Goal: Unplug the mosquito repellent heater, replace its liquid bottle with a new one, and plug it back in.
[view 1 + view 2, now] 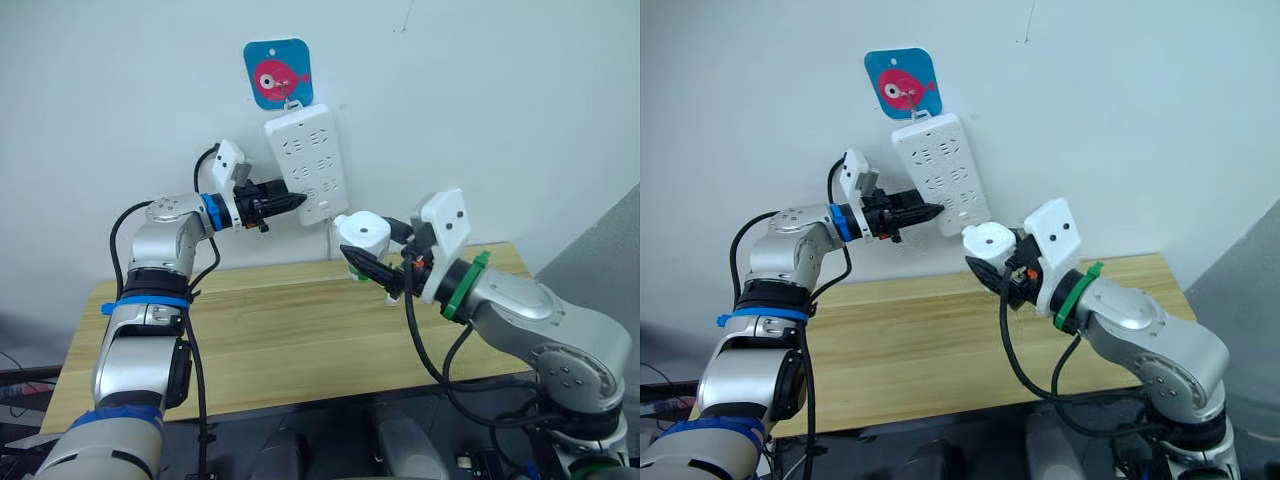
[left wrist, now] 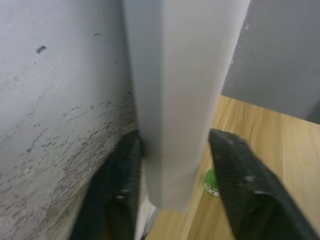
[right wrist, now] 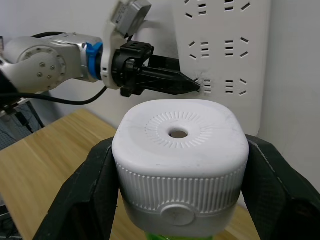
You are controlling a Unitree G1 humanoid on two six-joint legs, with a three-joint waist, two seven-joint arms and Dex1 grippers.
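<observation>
I had the mosquito repellent heater (image 3: 180,165) clamped in my right gripper (image 1: 372,262), the two black fingers pressed against opposite sides of its ribbed white body. It was off the power strip (image 1: 306,165) and held in the air, above the back edge of the wooden table (image 1: 300,340) toward its right corner, just beside the strip's lower end. A sliver of green showed under the white shell in the right wrist view, which I took for the liquid bottle, though too little was visible to be sure.

My left gripper (image 1: 290,203) reached to the strip's left edge near its lower sockets. In the left wrist view its fingers (image 2: 240,185) stood apart on either side of the strip's thin edge; they were closing on it, so I judged it as gripping the strip to steady it.

The heater looked light, rigid and hollow, a smooth plastic shell that could slip under a loose grip. The ribbed band around its waist seemed the best hold, as it was held. I would have kept clear of the vent hole on top and gripped the bottle separately when unscrewing, gently.
</observation>
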